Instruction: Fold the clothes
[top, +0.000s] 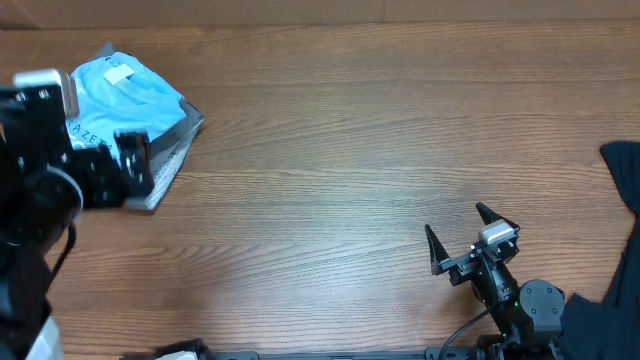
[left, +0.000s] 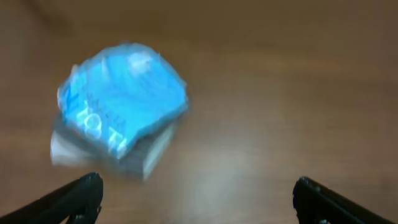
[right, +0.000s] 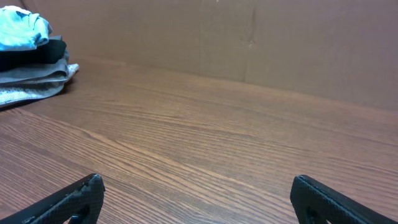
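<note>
A folded pile of clothes sits at the table's far left, with a sky-blue T-shirt (top: 130, 92) on top and grey pieces (top: 172, 152) under it. In the blurred left wrist view the blue shirt (left: 121, 93) lies ahead and to the left. My left gripper (top: 100, 158) hangs over the pile's near-left side. This left gripper (left: 198, 199) is open and empty. In the right wrist view the pile (right: 28, 59) is far off at upper left. My right gripper (top: 462, 232) stands open over bare wood, and in its own view the right gripper (right: 198, 199) holds nothing.
Black cloth (top: 625, 175) hangs in at the right edge, and more black cloth (top: 600, 318) lies by the right arm's base. A brown wall (right: 249, 37) closes off the back of the wooden table (top: 330, 150).
</note>
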